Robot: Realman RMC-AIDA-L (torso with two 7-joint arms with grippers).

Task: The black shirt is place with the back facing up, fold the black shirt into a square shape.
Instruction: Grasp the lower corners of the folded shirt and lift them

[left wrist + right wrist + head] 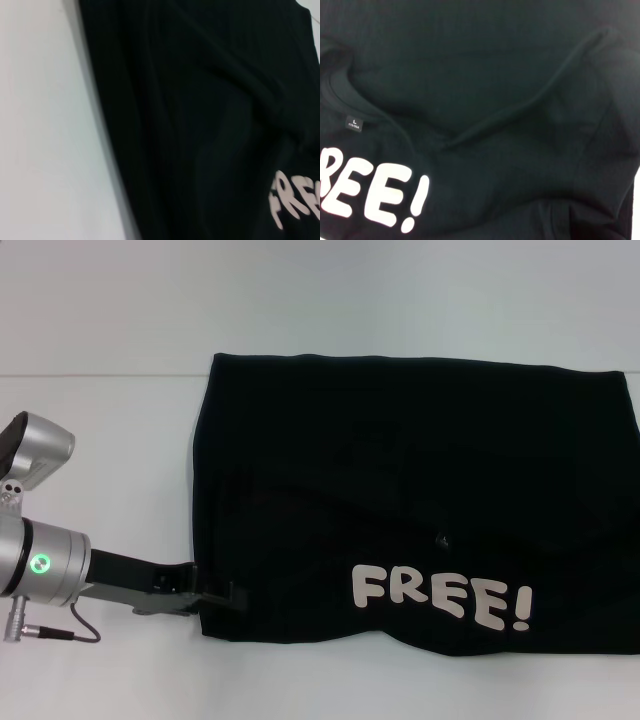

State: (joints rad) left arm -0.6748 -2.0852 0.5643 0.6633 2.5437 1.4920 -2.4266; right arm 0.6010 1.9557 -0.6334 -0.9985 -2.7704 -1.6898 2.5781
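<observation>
**Shirt half-folded, left gripper at its near-left edge**

The black shirt (400, 490) lies on the white table (100, 440), centre to right in the head view, already a wide rectangle. Long axis runs left-right. "FREE!" lettering (440, 598) faces up near the front edge, so a front panel is folded over on top.

Left gripper (215, 592) sits at the shirt's near-left corner, reaching in from the left; the shirt lies to its right. Fingers are about half open at the fabric edge, but black on black, so I cannot tell if cloth lies between them. My read: the next fold goes left edge toward right, and the left arm is nearer.

Right gripper is not in the head view. Its wrist view alone shows the collar with a size tag (353, 122) and a diagonal crease (520, 107). Left wrist view shows the shirt's left edge against the table and part of the lettering.
</observation>
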